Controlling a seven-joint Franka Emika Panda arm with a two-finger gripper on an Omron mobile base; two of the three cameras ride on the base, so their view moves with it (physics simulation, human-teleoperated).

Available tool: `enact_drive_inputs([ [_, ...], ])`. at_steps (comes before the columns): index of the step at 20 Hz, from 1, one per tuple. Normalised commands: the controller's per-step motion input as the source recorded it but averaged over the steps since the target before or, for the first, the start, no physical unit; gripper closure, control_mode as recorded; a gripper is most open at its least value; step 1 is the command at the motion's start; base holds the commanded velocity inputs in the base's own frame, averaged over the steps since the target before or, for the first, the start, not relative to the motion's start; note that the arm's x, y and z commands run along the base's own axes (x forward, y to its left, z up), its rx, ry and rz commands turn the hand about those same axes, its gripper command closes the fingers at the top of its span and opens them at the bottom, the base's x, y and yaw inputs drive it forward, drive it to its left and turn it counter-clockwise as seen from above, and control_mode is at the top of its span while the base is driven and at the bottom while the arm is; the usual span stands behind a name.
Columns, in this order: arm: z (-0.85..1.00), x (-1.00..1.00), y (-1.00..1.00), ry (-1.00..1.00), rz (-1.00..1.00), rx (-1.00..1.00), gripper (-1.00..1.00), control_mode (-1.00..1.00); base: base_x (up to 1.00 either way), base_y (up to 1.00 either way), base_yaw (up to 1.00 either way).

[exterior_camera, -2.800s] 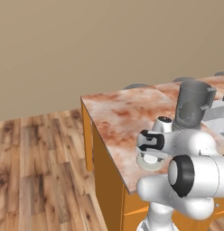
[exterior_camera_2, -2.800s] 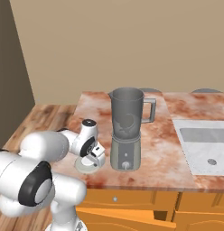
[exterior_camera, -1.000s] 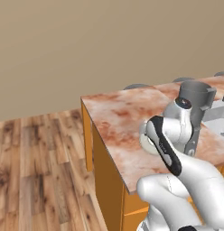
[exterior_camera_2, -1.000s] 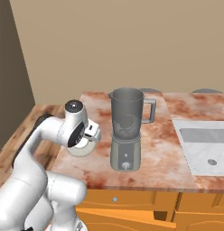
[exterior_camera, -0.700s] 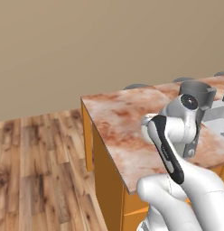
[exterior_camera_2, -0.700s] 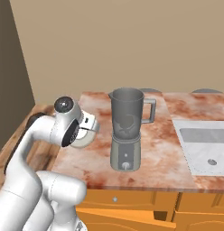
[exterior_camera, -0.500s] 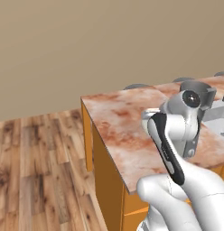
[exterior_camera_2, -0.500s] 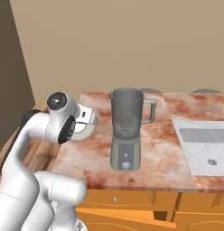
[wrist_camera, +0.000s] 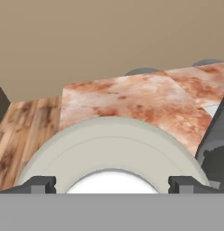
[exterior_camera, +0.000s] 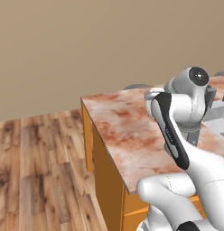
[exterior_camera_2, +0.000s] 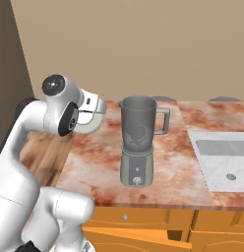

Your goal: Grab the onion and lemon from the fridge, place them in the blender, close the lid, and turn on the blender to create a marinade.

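My gripper [exterior_camera_2: 92, 117] is shut on the lid [exterior_camera_2: 88, 126], a pale grey disc with a white centre, and holds it in the air to the left of the blender [exterior_camera_2: 137, 147]. In the hand view the lid [wrist_camera: 112, 149] spans the gap between both fingertips of the gripper [wrist_camera: 112, 185], and the blender's jar [wrist_camera: 217, 151] stands close at the right edge. The jar's top is uncovered. Dim shapes sit low in the jar; I cannot tell whether they are the onion and lemon. The fridge is out of view.
The blender stands on a reddish marble counter [exterior_camera_2: 94, 162] above orange cabinets. A sink [exterior_camera_2: 226, 162] is set into the counter to the right. Grey stool seats show behind the counter. Wood floor [exterior_camera: 41, 171] runs past the counter's left end.
The lid has left the counter: the arm has lifted it from beside the blender's base up to about the height of the jar's rim.
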Motion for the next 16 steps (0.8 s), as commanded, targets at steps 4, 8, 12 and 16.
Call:
enact_drive_inputs([
  [4, 0.9, -0.01, -0.27, 0.03, -0.07, 0.0, 1.0, -1.0, 0.0, 0.0, 0.0],
  [8, 0.51, 0.0, -0.37, 0.13, -0.04, 0.0, 1.0, -1.0, 0.0, 0.0, 0.0],
  [12, 0.16, 0.0, -0.48, 0.19, 0.0, 0.0, 1.0, -1.0, 0.0, 0.0, 0.0],
  [16, 0.05, 0.0, -0.42, 0.13, 0.0, 0.0, 1.0, -1.0, 0.0, 0.0, 0.0],
])
